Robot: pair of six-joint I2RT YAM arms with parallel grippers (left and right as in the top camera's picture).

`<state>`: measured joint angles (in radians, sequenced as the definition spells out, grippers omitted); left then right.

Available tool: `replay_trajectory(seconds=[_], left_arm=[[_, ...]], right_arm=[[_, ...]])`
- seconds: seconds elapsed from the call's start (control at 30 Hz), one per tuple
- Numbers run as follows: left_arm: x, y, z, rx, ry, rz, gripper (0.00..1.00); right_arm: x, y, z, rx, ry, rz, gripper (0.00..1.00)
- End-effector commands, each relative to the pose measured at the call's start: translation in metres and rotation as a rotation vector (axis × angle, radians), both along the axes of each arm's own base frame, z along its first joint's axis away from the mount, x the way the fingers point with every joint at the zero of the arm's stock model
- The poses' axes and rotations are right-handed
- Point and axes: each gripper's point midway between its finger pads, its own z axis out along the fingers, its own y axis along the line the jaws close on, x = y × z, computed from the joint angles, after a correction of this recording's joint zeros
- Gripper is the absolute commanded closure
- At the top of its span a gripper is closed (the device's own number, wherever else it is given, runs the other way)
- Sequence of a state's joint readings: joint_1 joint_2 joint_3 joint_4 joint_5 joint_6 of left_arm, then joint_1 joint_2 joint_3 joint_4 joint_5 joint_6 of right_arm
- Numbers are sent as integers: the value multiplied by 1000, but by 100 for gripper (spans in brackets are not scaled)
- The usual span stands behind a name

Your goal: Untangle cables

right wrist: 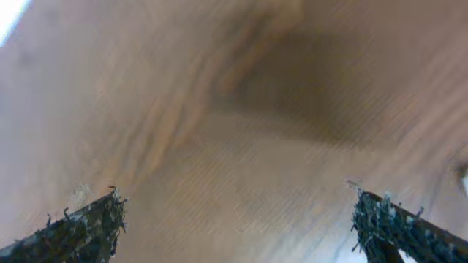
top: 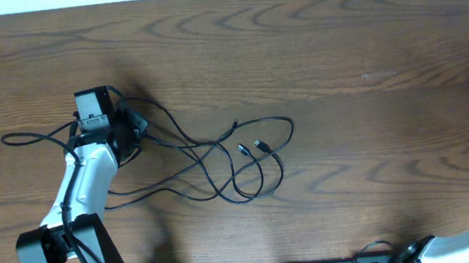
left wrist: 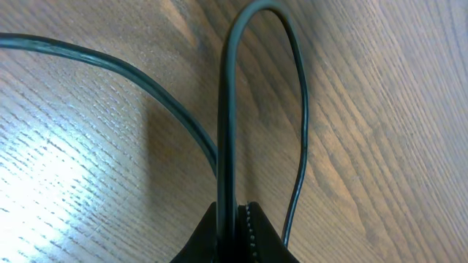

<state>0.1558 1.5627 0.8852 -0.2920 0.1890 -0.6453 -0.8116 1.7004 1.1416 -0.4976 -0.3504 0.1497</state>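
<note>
Several cables [top: 219,154] crossed, possibly knotted, toward table [top: 337,35] left edge | left gripper [left wrist: 235,212] clamped on one strand | right gripper [right wrist: 235,197] fingers apart | risk: one-sided pull cinches crossings

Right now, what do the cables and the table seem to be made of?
The cables: a dark, smooth jacket with a faint sheen, bending in easy loops, so probably flexible plastic or rubber over wire. The table: brown wood grain with fine lines and a satin glare. Whether it is solid wood, veneer or printed laminate cannot be told.
</note>
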Motion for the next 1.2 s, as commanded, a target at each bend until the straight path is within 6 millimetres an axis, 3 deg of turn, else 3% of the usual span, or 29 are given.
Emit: replay_trajectory(seconds=[0.0, 0.23, 0.4, 0.57, 0.77, 0.97, 1.1, 1.17], left_arm=[[-2, -1, -1, 6, 9, -22, 92], [-6, -1, -3, 2, 27, -22, 92], [-9, -2, -5, 1, 40, -23, 92], [-9, -2, -5, 14, 39, -45, 92], [-9, -2, -5, 14, 40, -45, 92], [-10, -2, -5, 14, 40, -45, 93], [-10, -2, -5, 23, 39, -62, 92], [-10, -2, -5, 29, 38, -72, 92]], right_arm=[[-25, 3, -21, -8, 183, -123, 1], [-64, 22, -60, 1, 361, -190, 1], [-75, 32, -86, 17, 364, -215, 1], [-87, 28, -104, -48, 372, -244, 1], [-82, 15, -103, -105, 330, -253, 1], [-73, -10, -91, -212, 273, -265, 2], [-69, -27, -83, -268, 232, -278, 19], [-69, -36, -82, -293, 219, -282, 20]])
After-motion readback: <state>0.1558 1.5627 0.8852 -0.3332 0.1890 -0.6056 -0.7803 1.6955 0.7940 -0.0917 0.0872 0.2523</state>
